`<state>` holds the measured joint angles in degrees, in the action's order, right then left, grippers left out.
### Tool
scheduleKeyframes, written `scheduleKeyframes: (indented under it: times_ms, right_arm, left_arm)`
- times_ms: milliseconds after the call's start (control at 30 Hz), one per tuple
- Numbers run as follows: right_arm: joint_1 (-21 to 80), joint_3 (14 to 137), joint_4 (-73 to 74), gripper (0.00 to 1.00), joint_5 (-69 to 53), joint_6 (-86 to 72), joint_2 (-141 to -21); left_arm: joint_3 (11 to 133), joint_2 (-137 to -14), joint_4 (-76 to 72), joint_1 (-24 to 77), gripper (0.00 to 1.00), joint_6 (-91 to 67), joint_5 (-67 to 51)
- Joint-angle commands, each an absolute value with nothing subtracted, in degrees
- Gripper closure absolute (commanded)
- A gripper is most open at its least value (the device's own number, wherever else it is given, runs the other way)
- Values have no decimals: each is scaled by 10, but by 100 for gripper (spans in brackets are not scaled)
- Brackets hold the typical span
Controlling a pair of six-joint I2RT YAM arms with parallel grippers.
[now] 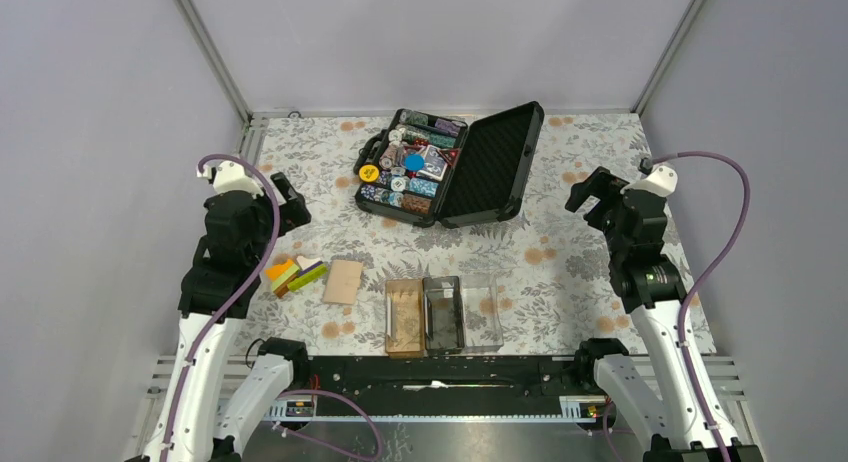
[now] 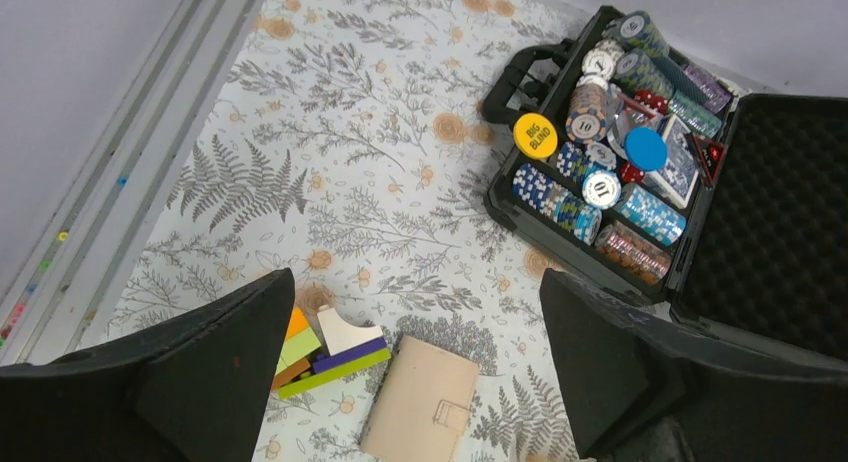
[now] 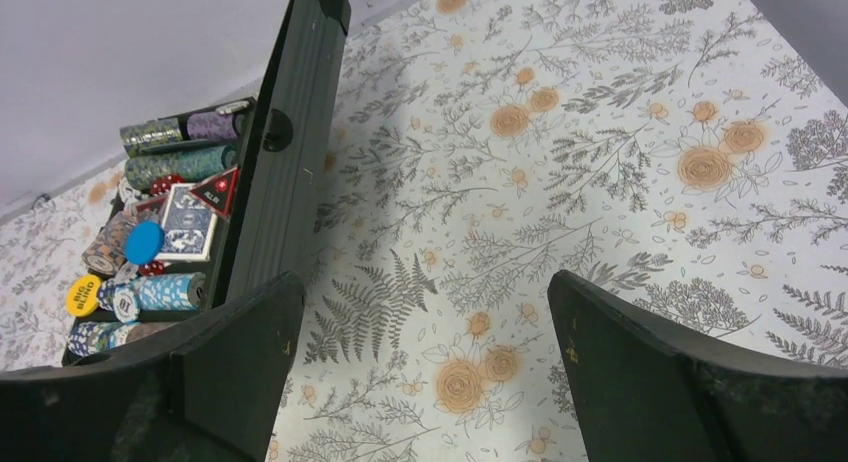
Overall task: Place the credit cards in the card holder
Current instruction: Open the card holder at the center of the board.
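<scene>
Coloured toy blocks (image 1: 293,274) lie in a loose pile at the near left, just left of a tan wallet (image 1: 343,280). The card holder (image 1: 443,313) sits near centre, right of that wallet. Both grippers hang spread wide, empty, touching nothing.

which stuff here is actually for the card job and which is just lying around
For the job: card holder.
Lying about: coloured toy blocks; open chip case; beige wallet, as far as shows.
</scene>
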<state>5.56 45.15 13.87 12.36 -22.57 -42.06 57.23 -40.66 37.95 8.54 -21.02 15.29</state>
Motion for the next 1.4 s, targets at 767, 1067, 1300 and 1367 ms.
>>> scheduleKeyframes:
  times_ms: [767,1067,1300,1367]
  right_arm:
    - [54,425,116,1,77,-220,-425]
    - [54,418,107,1,65,-218,-434]
    - [54,417,105,1,58,-217,-439]
    - [54,416,104,1,56,-217,-438]
  left_arm:
    - [286,-417,275,83,1,-491,66]
    - [257,-475,269,110,2,-503,58]
    - [244,-496,267,132,7,-504,66]
    - [242,-512,266,141,7,-504,72]
